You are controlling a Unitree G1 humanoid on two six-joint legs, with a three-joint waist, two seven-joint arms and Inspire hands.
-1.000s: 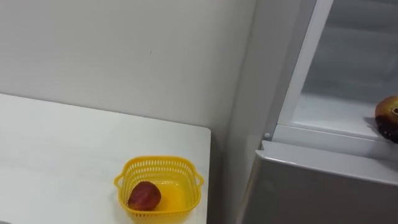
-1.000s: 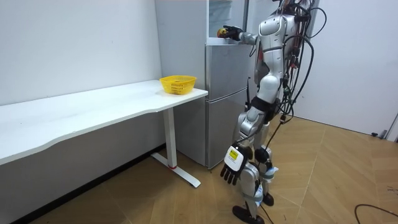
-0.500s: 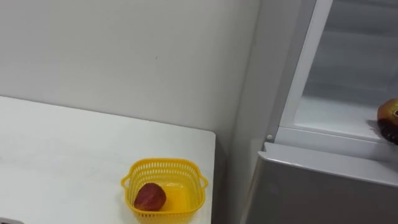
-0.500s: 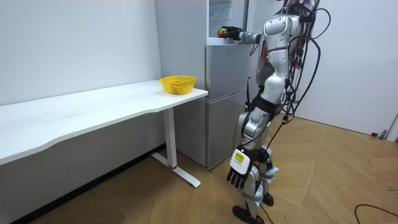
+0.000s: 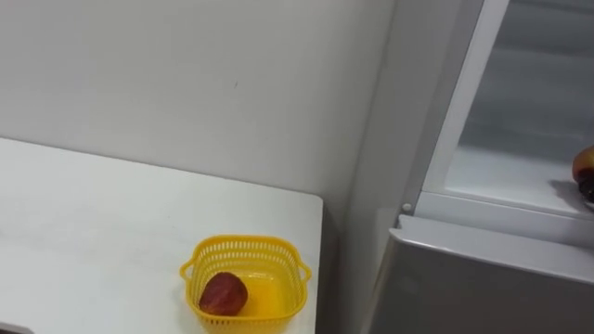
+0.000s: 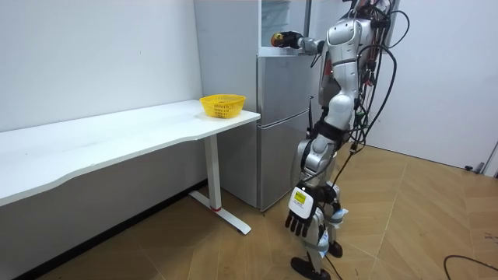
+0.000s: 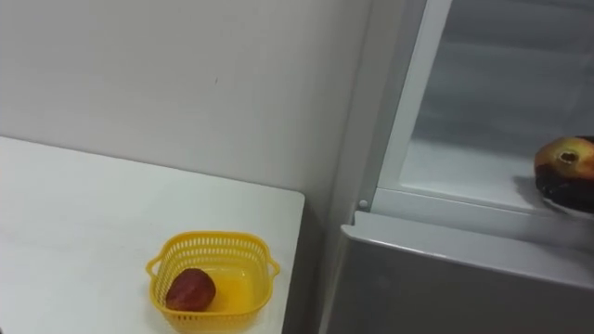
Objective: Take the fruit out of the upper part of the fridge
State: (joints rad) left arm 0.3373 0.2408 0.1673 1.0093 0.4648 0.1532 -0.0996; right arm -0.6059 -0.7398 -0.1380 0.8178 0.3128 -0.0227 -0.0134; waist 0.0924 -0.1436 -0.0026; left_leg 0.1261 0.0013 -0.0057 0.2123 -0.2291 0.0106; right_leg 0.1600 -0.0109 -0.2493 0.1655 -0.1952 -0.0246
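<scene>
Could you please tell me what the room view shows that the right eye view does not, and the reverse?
The room view adds the robot standing at the fridge, its left hand hanging open by its leg, and the wooden floor. The right eye view adds a red fruit lying in the yellow basket. Both share the basket near the corner of the white table beside the fridge, and the right hand closing on a yellow-red fruit at the open upper compartment.
</scene>
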